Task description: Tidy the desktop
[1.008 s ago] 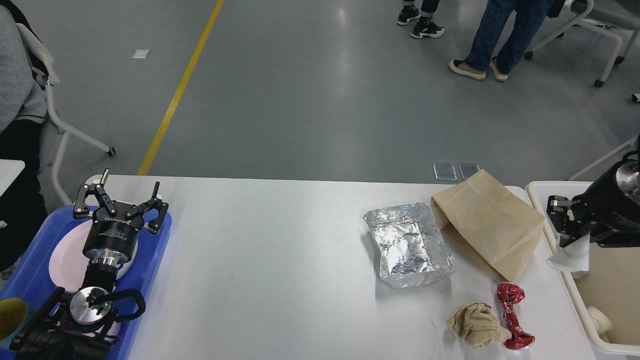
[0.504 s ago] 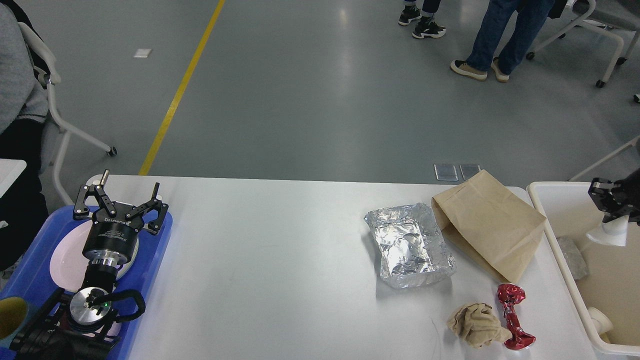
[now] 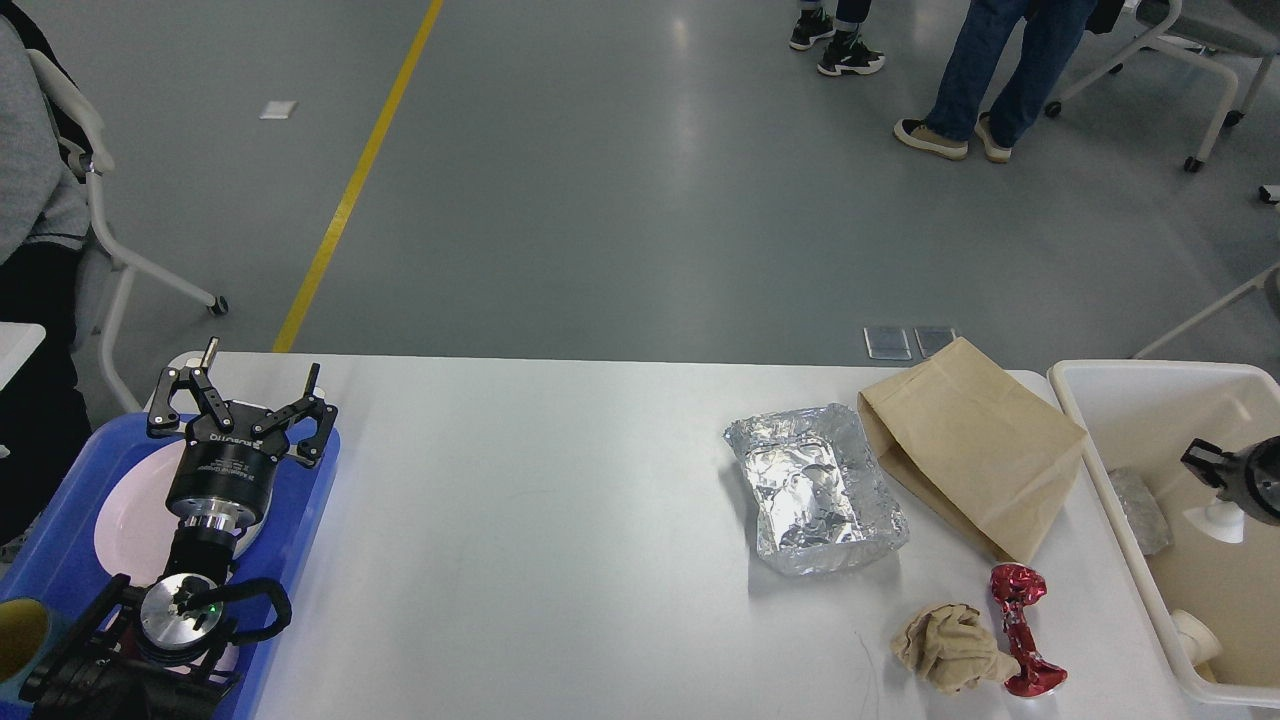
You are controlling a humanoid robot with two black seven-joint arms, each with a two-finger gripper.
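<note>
The white desktop [image 3: 550, 520] carries an empty foil tray [image 3: 815, 490], a flat brown paper bag [image 3: 965, 440], a crumpled beige wad [image 3: 945, 650] and a crushed red wrapper [image 3: 1020, 625], all on its right half. My left gripper [image 3: 260, 365] is open and empty above the blue tray [image 3: 315, 480] at the left edge. My right gripper [image 3: 1215, 468] shows only partly at the right edge, over the cream-white bin [image 3: 1100, 375]. A small white piece [image 3: 1225, 522] sits right under it; its fingers cannot be told apart.
The blue tray holds a white plate [image 3: 125, 510] and a yellow cup [image 3: 15, 640]. The bin holds a grey foil lump [image 3: 1140, 510] and a white cup [image 3: 1195, 635]. People and wheeled chairs stand on the floor beyond the table.
My right gripper has moved right and down over the bin with the white piece under it, and now shows less. The left arm and the table's things have not moved.
</note>
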